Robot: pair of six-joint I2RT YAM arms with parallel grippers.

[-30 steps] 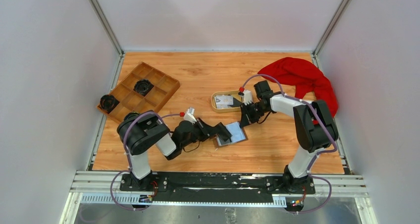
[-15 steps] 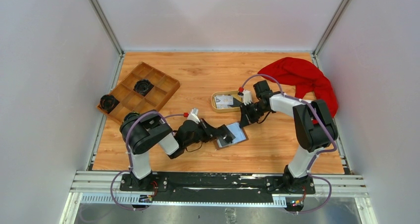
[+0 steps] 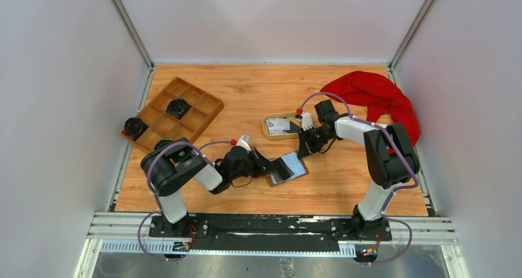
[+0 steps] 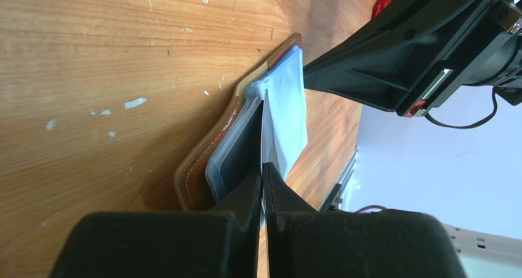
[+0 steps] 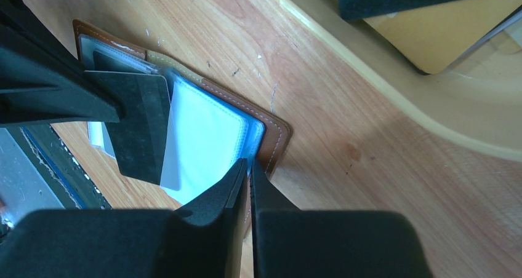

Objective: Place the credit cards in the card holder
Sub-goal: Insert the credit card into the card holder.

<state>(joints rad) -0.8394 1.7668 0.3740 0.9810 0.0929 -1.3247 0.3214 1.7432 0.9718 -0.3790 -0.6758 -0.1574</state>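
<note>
The step in hand is judged to be the insertion of the black card (image 5: 138, 127). The card is gripped by the closed fingers of the left gripper (image 3: 283, 166) and is held at a low angle over the open holder (image 4: 197, 167). The holder lies flat on the table (image 3: 246, 87) between the two arms, near the dish (image 3: 265, 128). In the right wrist view the card overlaps the pale sleeve (image 5: 203, 136) inside the holder. Whether its leading edge is already under a pocket lip cannot be told.

The holder's far corner is pinched by the closed fingers of the right gripper (image 5: 248, 170), so the holder is judged to be steadied against the push. Whitish cards (image 3: 279, 125) are seen in the dish, so more of the task is judged to be left.

A short slide of the card along its own plane is called for next, towards the right gripper. The angle should be kept low, so that the pocket mouth is caught and the sleeve is not ridden over. Release is best withheld until the card is seated.

The holder's stitched brown rim lies flat beneath the sleeves. The two grippers are set near each other across the holder, so little travel is allowed, and the right fingertips lie in the card's line. The dish rim is just beside the right gripper. Bare table is offered on the near side of the holder. The tray (image 3: 200, 93) and the cloth (image 3: 369, 93) are well apart from the work.
</note>
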